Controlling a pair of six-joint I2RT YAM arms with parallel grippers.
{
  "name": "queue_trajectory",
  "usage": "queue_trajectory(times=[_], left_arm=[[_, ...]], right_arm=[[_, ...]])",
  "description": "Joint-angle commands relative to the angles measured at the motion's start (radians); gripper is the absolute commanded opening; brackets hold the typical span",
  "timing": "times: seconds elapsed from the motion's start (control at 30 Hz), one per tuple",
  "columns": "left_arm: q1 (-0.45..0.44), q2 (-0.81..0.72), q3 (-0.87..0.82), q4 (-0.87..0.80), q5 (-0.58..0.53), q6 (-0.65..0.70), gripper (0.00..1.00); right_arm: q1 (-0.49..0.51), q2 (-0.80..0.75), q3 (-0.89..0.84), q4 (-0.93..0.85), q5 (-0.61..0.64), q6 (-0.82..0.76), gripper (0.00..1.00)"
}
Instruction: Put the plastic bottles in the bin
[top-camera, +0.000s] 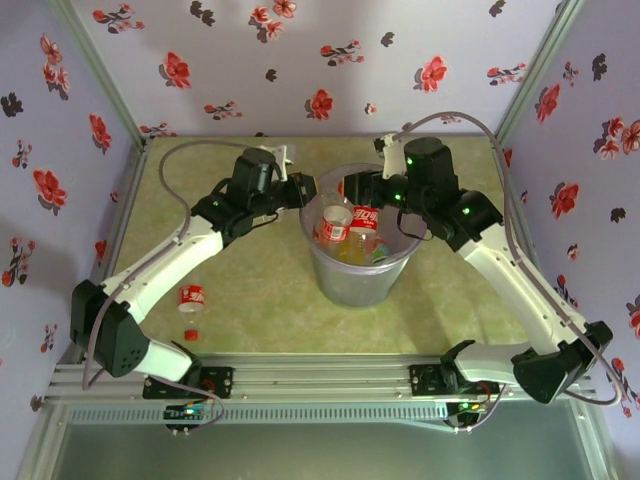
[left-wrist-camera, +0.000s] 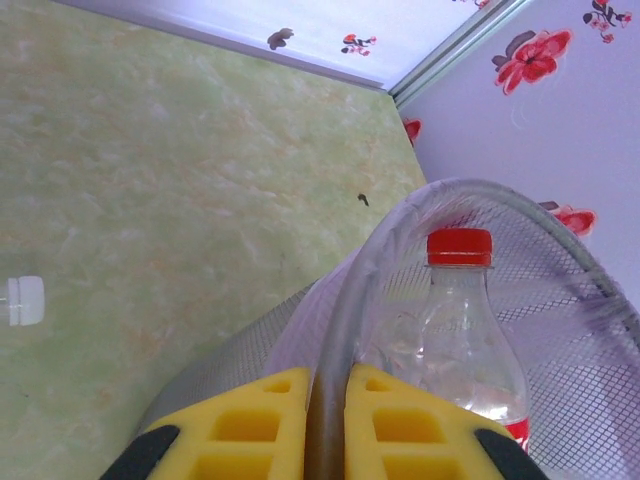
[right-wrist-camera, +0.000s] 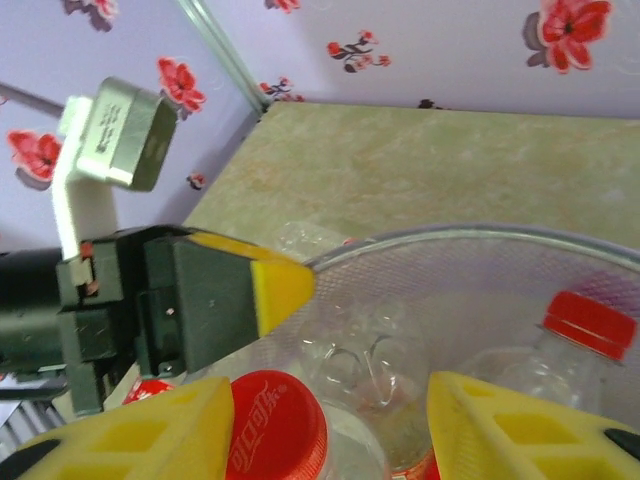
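Grey see-through bin (top-camera: 357, 275) holds clear bottles (top-camera: 334, 228), red labels, red caps; left jaws pinch its rim, right jaws stand parted over one red cap (right-wrist-camera: 277, 425).

Through the left wrist camera, the bin (left-wrist-camera: 590, 290) runs off the bottom and right edges, and the bottle (left-wrist-camera: 465, 330) in it loses its lower body behind the yellow fingers (left-wrist-camera: 400, 420). From above, the heaped bottles (top-camera: 345, 235) blur together, uncountable.

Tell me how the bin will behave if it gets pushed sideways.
Probably tips easily: the bin is tall and narrows toward its base. Likely light: thin see-through wall, only empty-looking bottles inside. The left gripper, jaws shut on its rim, likely steadies it.
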Motion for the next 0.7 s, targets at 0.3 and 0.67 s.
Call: queue_trajectory(times=[0.3, 0.67], left_arm=[[0.058, 0.063, 0.111, -0.012, -0.085, 0.053, 0.14], [0.075, 0.038, 0.141, -0.075, -0.083, 0.097, 0.77]], right_arm=[[-0.034, 0.076, 0.224, -0.113, 0.131, -0.032, 0.67], [-0.052, 0.044, 0.172, -0.106, 0.146, -0.04, 0.68]])
